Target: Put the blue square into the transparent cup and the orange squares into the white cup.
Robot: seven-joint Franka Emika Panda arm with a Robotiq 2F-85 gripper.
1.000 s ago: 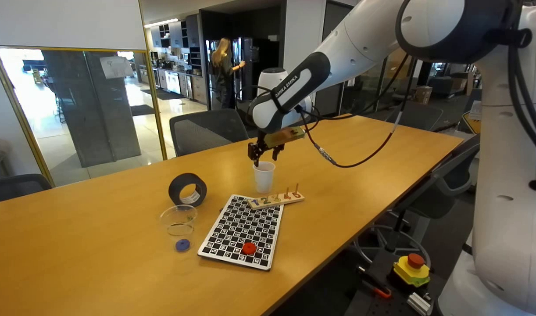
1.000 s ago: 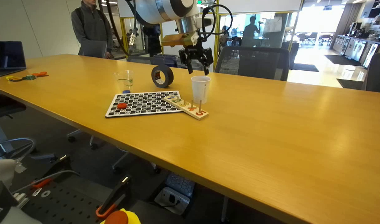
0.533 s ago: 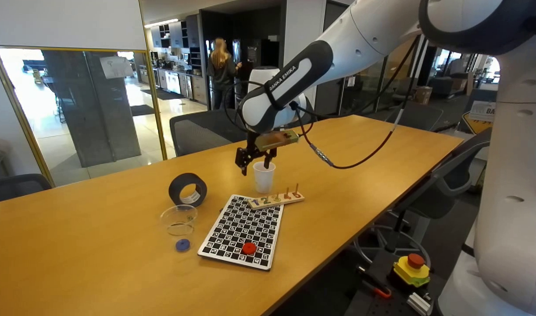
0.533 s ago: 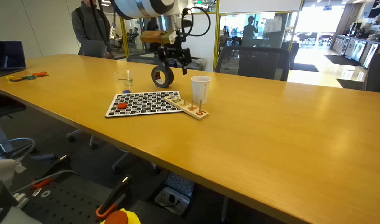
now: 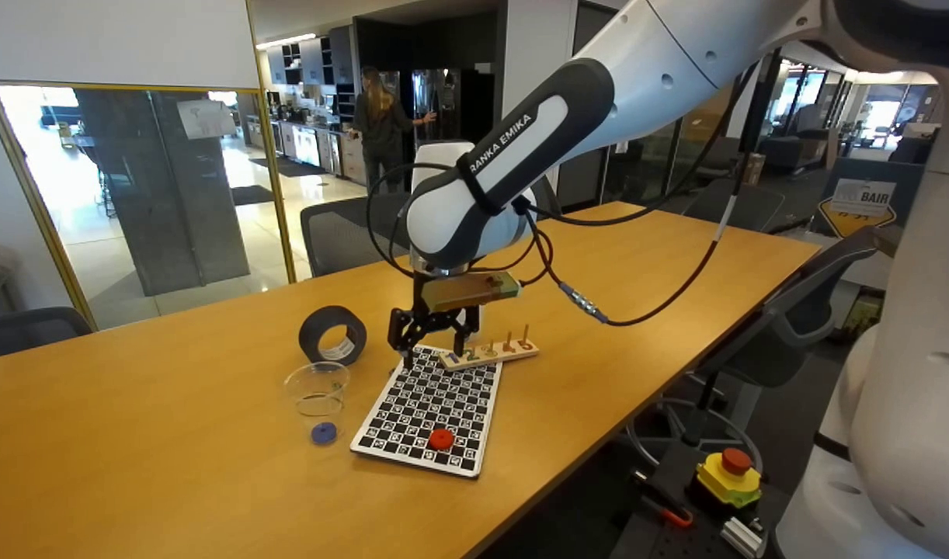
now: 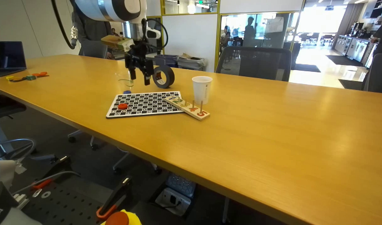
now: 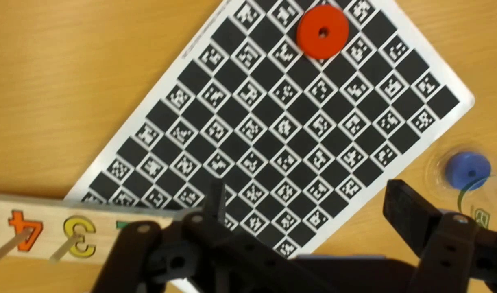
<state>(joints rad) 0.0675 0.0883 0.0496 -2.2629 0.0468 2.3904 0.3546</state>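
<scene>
Claw [image 7: 303, 196] spread wide, empty, above checkered board [image 7: 285, 126]; peg strip [image 6: 188, 109] overlaps, tape roll [image 6: 169, 76] near.

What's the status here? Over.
Gripper open, empty, over checkered board. Blue piece in transparent cup, orange-red piece on board. Possible snag: pegged strip overlapping board's corner.

the wrist view crops the transparent cup [image 7: 482, 218] and numbered peg board [image 7: 49, 232].
</scene>
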